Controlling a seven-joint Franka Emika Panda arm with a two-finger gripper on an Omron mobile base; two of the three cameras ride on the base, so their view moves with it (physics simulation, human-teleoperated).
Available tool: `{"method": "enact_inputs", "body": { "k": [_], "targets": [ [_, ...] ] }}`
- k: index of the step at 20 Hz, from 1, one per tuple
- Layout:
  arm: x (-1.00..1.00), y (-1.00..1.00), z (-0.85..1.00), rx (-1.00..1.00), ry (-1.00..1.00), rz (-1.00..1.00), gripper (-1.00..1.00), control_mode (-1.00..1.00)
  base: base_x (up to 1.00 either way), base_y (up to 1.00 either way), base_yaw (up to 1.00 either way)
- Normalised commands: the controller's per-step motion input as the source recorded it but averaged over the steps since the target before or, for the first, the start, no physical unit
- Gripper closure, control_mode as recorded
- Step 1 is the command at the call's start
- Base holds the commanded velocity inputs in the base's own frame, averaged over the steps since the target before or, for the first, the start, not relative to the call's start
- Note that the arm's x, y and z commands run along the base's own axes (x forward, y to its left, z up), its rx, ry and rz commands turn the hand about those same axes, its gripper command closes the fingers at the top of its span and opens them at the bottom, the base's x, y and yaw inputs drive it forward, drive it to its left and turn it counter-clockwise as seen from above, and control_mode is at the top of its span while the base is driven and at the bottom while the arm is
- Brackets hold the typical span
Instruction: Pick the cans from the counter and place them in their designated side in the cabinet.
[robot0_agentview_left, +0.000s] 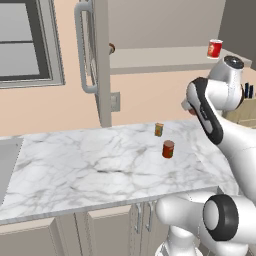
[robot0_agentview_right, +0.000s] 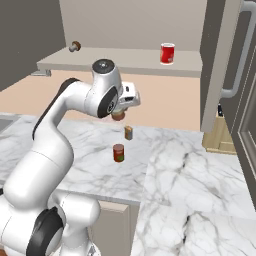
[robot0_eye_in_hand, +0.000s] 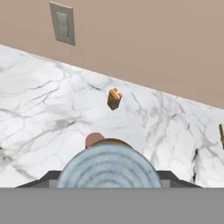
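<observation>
Above the white marble table (robot0_agentview_left: 100, 165), whose smooth top is veined in grey, the fingers (robot0_eye_in_hand: 174, 176) are clenched on a ribbed-lid can (robot0_eye_in_hand: 109, 168). Its round lid is grey-blue metal pressed in concentric rings, and a brownish side shows under the gripper (robot0_agentview_right: 121, 109) in the right base view. No writing on it can be read.

A task can and a small box stand apart on the table below. The dark red can (robot0_agentview_left: 168, 149) is a glossy cylinder with a label patched yellow-green. The small box (robot0_agentview_left: 159, 129) lies nearer the wall, with a patchy yellow, green and red label too small to read.

The beige cabinet (robot0_agentview_left: 160, 59) hangs open over the table, flat and matt. Its tall door (robot0_agentview_left: 102, 60) carries a long grey bar handle (robot0_agentview_left: 82, 50). On its shelf a bright red can with a white rim (robot0_agentview_left: 215, 49) stands to the right. A small brown rounded thing (robot0_agentview_left: 111, 48) sits at the left end, its kind unclear. A grey outlet plate (robot0_eye_in_hand: 62, 24) is set in the peach wall.
</observation>
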Motion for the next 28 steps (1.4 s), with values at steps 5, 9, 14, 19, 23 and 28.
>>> {"method": "enact_inputs", "body": {
  "k": [5,9,14,19,23,28],
  "targets": [
    [-0.02,-0.12,0.31,0.00,-0.04,-0.03,1.00,-1.00,0.00,0.00,0.00],
    [0.00,-0.07,0.27,0.00,-0.06,-0.02,1.00,-1.00,0.00,0.00,0.00],
    [0.01,-0.02,0.22,0.00,-0.11,0.00,1.00,-1.00,0.00,0.00,0.00],
    [0.02,-0.01,0.20,0.00,-0.15,0.00,1.00,-1.00,0.00,0.00,0.00],
    [0.06,-0.01,0.19,0.00,-0.15,0.00,1.00,-1.00,0.00,0.00,0.00],
    [0.06,0.00,0.19,0.00,-0.14,-0.01,1.00,-1.00,0.00,0.00,0.00]
  ]
}}
